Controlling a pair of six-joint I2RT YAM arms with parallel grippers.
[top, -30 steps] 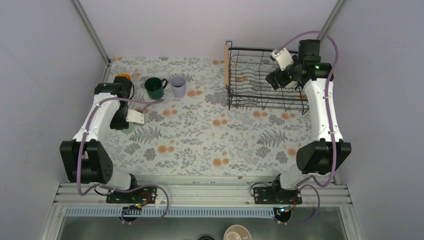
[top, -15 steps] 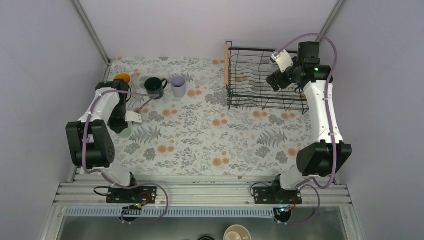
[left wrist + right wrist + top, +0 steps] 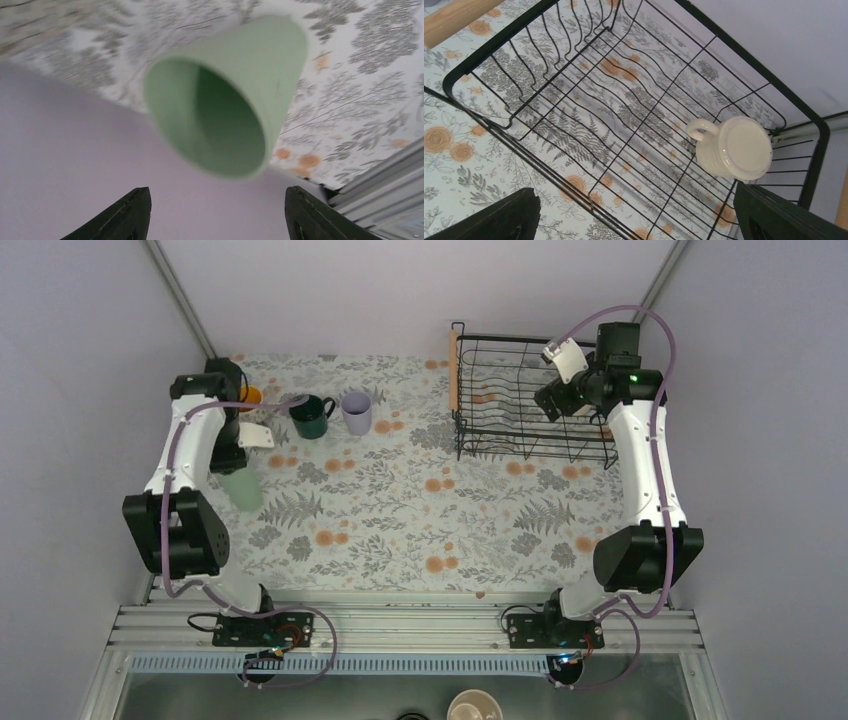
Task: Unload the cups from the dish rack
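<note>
The mint green cup (image 3: 243,490) is in the air above the floral cloth at the left, its mouth toward the left wrist camera (image 3: 225,95). My left gripper (image 3: 238,460) hangs just beyond it, open (image 3: 217,215), and neither finger touches it. The dark green mug (image 3: 312,416) and the lavender tumbler (image 3: 356,412) stand side by side at the back left. The orange cup (image 3: 250,395) is half hidden behind my left arm. The black wire dish rack (image 3: 500,338) sits at the back right. My right gripper (image 3: 553,403) hovers open above it (image 3: 636,220). The cream mug (image 3: 734,147) lies bottom-up in the rack's corner.
Grey walls close in on the table at the left, right and back. A metal rail (image 3: 400,625) with both arm bases runs along the near edge. A tan cup (image 3: 473,707) sits below that rail. One wooden handle (image 3: 455,370) sticks out on the rack's left side.
My left gripper has opened and let go of the mint green cup, then moved toward the back. The right arm has barely moved.
</note>
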